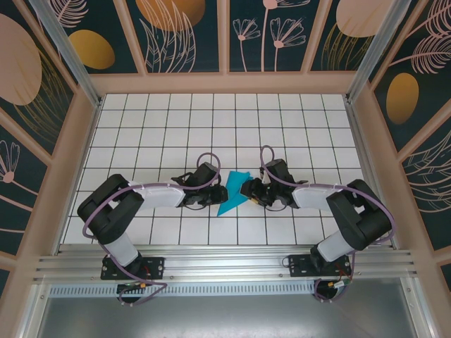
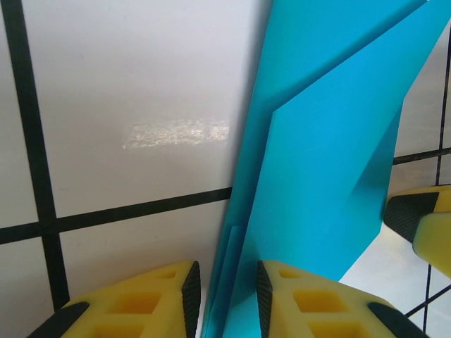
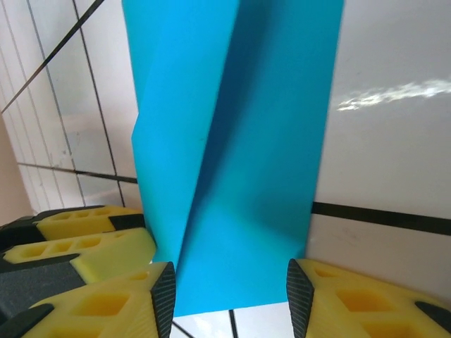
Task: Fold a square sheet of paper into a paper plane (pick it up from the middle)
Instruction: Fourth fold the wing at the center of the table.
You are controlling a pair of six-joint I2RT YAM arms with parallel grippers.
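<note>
Paper plane lies mid-tabletop, between left pincer on its left and right pincer on its right. Each pincer straddles a plane edge.

Left arm, right arm: black housings, pale grey forearm links. Purple cables loop along each. Fingers yellow, black pads.

One folded teal paper, one tiled counter, two arms, left arm and right arm, and two pincers, left pincer and right pincer.

No legible text or markings
</note>
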